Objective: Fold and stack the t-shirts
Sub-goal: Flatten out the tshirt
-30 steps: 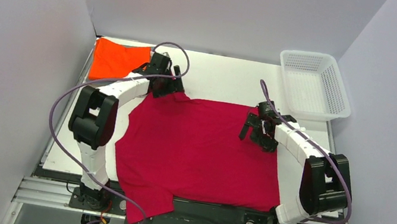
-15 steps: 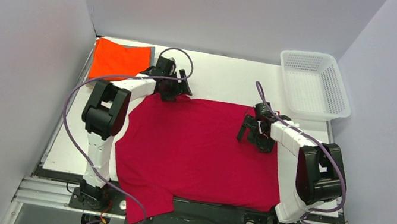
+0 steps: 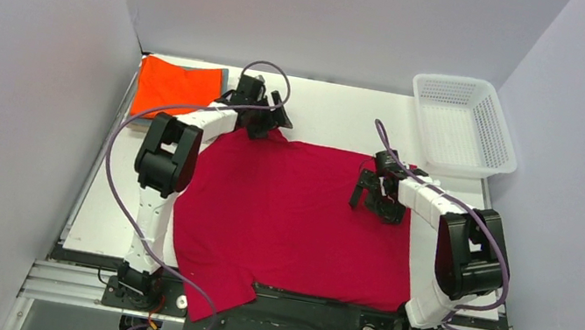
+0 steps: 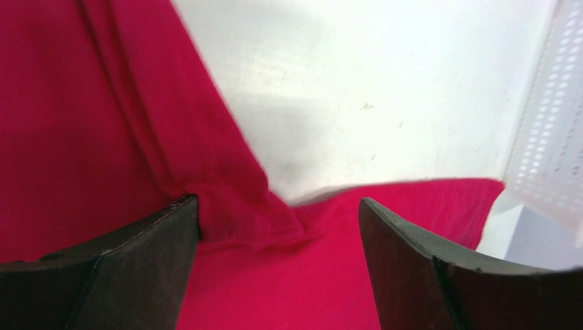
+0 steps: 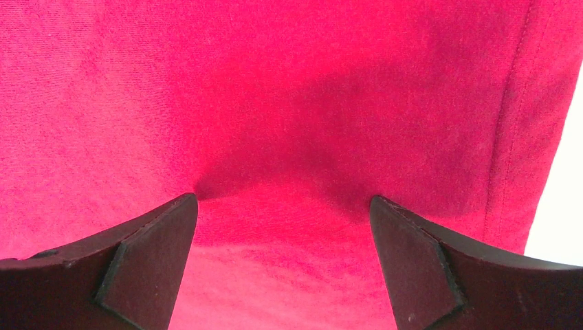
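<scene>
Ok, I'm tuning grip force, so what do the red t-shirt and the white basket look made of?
Red t-shirt: soft knit cloth, probably cotton jersey, matte; the right wrist view shows a fine fuzzy texture, a stitched hem and soft creases. White basket: likely rigid plastic, smooth, with regular moulded mesh holes in its walls.

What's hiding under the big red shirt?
The red shirt lies spread on the white table, which shows at its sides and far edge. Its near corner hangs over the dark front strip. Anything beneath the cloth is covered, so I cannot tell.
</scene>
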